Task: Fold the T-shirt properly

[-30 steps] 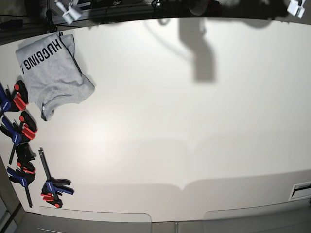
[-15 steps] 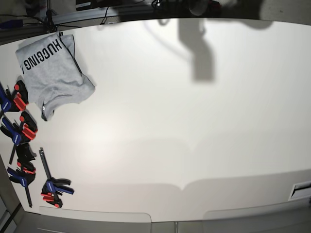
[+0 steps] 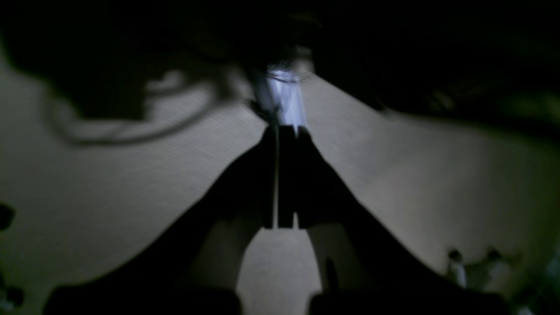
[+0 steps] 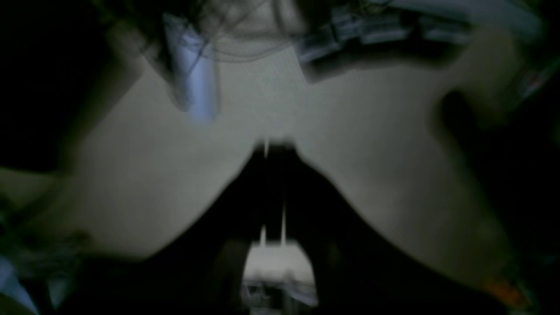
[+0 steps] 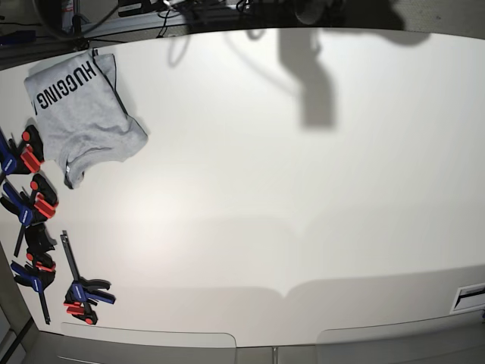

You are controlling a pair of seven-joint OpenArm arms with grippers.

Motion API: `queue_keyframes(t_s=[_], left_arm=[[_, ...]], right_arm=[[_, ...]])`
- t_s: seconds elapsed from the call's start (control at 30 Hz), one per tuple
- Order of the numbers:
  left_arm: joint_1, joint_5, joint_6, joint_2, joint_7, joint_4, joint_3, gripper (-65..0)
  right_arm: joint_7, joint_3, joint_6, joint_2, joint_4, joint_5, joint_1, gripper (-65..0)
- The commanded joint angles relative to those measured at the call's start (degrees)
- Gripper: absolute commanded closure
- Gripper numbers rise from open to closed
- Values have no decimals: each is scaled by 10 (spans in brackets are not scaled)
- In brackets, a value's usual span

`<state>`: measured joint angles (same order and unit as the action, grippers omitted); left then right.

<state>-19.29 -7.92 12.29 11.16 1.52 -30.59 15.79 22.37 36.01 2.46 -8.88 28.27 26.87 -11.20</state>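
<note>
The light grey T-shirt (image 5: 83, 117) lies folded into a compact bundle at the far left back of the white table (image 5: 288, 197), with black lettering "HUGGING" along its top edge. Neither arm shows in the base view. In the left wrist view my left gripper (image 3: 280, 131) is dark and blurred, its jaws closed together with nothing between them, above the floor and cables beyond the table's back edge. In the right wrist view my right gripper (image 4: 273, 151) is also blurred, jaws closed and empty. The T-shirt shows in neither wrist view.
Several red, blue and black bar clamps (image 5: 34, 227) lie along the table's left edge below the shirt. Cables and equipment (image 5: 167, 9) sit beyond the back edge. A shadow (image 5: 311, 76) falls on the back middle of the table.
Both white gripper tips seen at the top corners one second ago have left the base view. The T-shirt has not moved.
</note>
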Motion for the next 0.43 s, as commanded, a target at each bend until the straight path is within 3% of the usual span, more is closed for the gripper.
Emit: queue_keyframes(t_s=[0.0,0.17,0.4], left_arm=[[-1,-2,-4,-3,-3,0,0,-1],[6,-68,-3,-13,2,-2,-4,-1],[5,-72,-3,-19,1,-9,-67,-1]], right_arm=[[6,0,1,7,-1,12,2,0],[-20,0,1,45,0,83,17,0],[-28,0,8,74,2,111,24,0]])
